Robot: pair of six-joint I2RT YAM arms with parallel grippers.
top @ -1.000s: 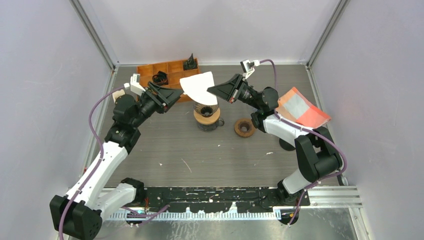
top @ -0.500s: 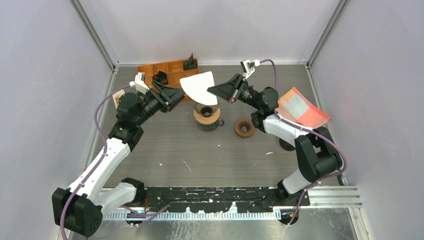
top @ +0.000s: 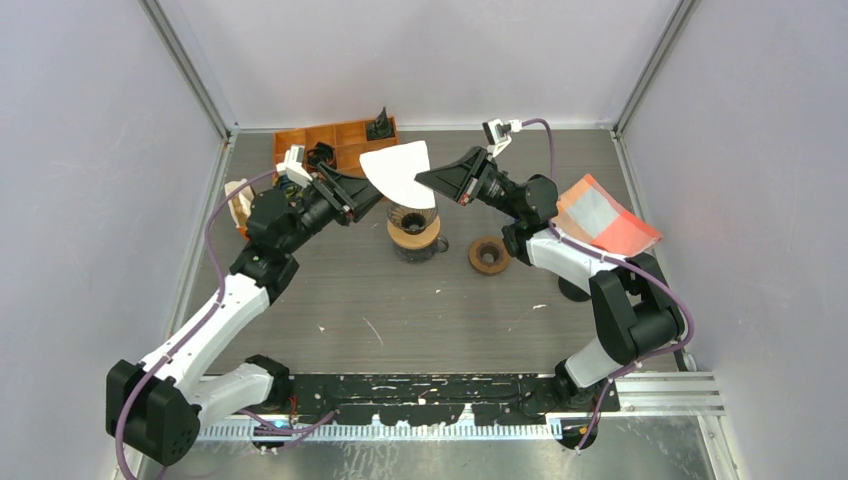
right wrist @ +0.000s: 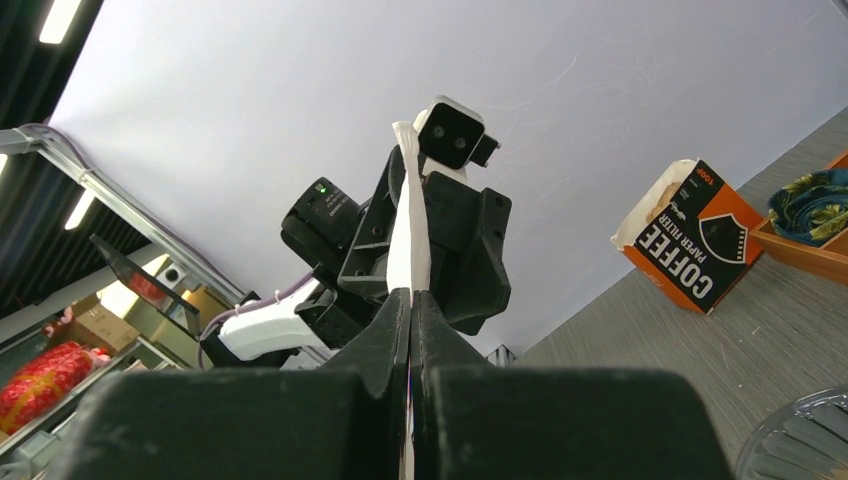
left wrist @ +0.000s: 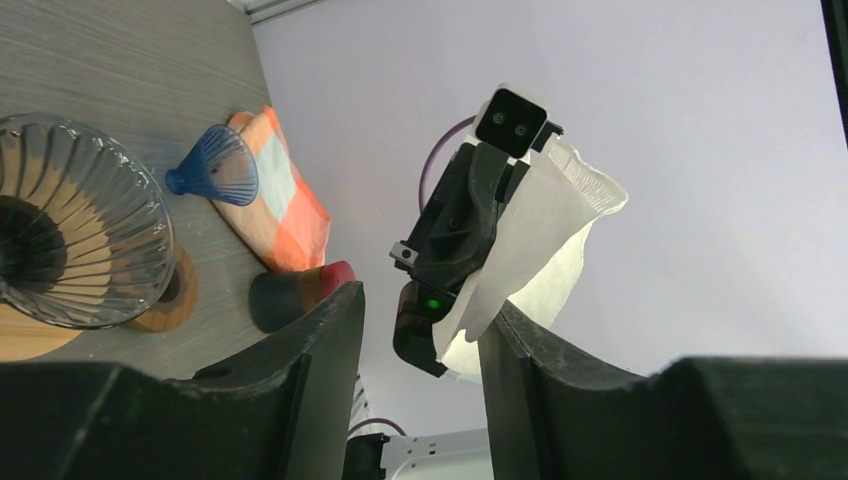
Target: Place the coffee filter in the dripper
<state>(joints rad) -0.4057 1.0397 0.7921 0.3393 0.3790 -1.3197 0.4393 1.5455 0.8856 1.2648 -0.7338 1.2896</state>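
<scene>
Your right gripper (top: 421,181) is pinching the coffee filter (top: 396,170) flat at its 3 o'clock edge, hanging it above the dripper (top: 412,222). Your left gripper (top: 370,191) is hovering at 9 o'clock, jaws closing, likely to grip the paper.

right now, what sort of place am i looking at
Probably a robot test cell: plain walls on metal framing enclose the table, with a glass dripper and filter box as props.

Robotics lab test cell: plain panel walls (top: 100,150) on aluminium posts (top: 190,70) enclose a grey tabletop (top: 450,330); stocked shelves (right wrist: 90,325) stand outside.
</scene>
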